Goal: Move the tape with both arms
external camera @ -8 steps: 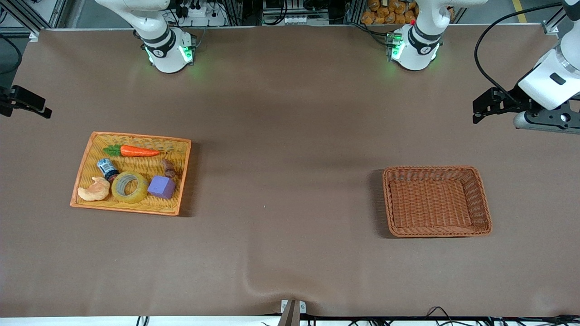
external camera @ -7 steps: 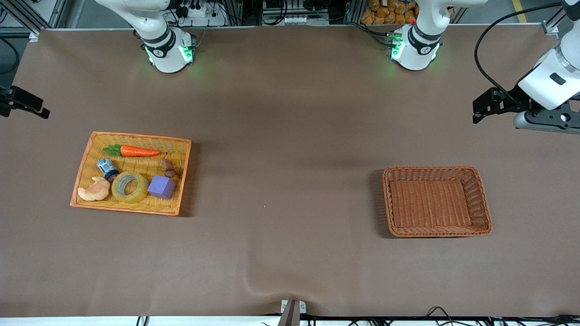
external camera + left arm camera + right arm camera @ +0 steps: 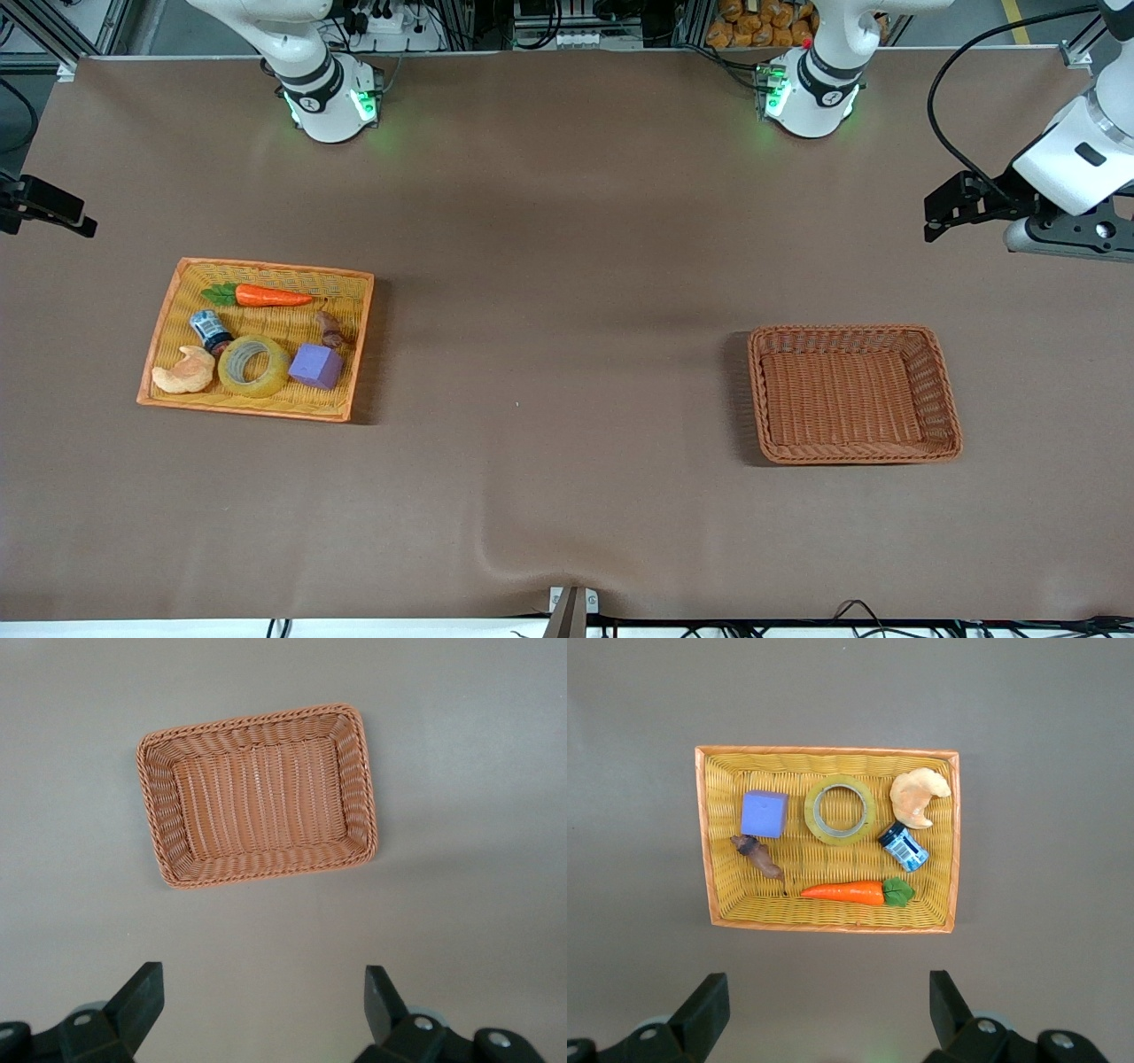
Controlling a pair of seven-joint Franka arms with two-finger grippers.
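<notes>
The tape [image 3: 254, 365], a yellowish translucent ring, lies flat in the yellow woven tray [image 3: 266, 266] between a pale croissant toy [image 3: 183, 372] and a purple cube [image 3: 316, 365]. It also shows in the right wrist view [image 3: 840, 810], lying in the tray [image 3: 824, 750]. My right gripper [image 3: 62, 213] is up in the air at the right arm's end of the table, away from the tray, open and empty [image 3: 828, 992]. My left gripper [image 3: 943, 213] is up in the air at the left arm's end, open and empty [image 3: 263, 983].
The tray also holds a toy carrot [image 3: 261, 295], a small blue jar [image 3: 211, 330] and a brown toy [image 3: 330, 330]. A brown wicker basket [image 3: 846, 330] stands empty toward the left arm's end; it shows in the left wrist view [image 3: 367, 788].
My right gripper has shifted slightly lower in the front view at the table's end. The left arm and all objects have not moved.
</notes>
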